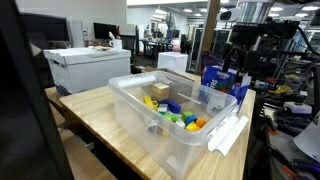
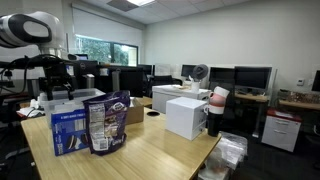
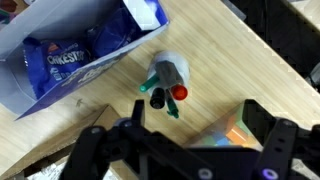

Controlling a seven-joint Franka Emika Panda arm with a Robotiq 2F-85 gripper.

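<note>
In the wrist view my gripper (image 3: pixel 195 122) is open and empty, hanging above the wooden table (image 3: pixel 225 65). Just ahead of the fingers stands a grey cup (image 3: pixel 168 72) holding markers with red, black and green caps. Under the right finger is the corner of a clear plastic bin (image 3: pixel 228 135) with colored blocks in it. A blue box (image 3: pixel 55 88) holding a cookie bag (image 3: pixel 70 52) lies at the upper left. The arm (image 1: pixel 252 35) stands behind the bin (image 1: pixel 135 112) in an exterior view.
The bin's end latch is flipped open. In an exterior view, the blue box (image 2: pixel 70 128) and a snack bag (image 2: pixel 108 122) stand on the table, with a white box (image 2: pixel 185 116) and a stack of mugs (image 2: pixel 216 108) beyond. Office desks and monitors surround.
</note>
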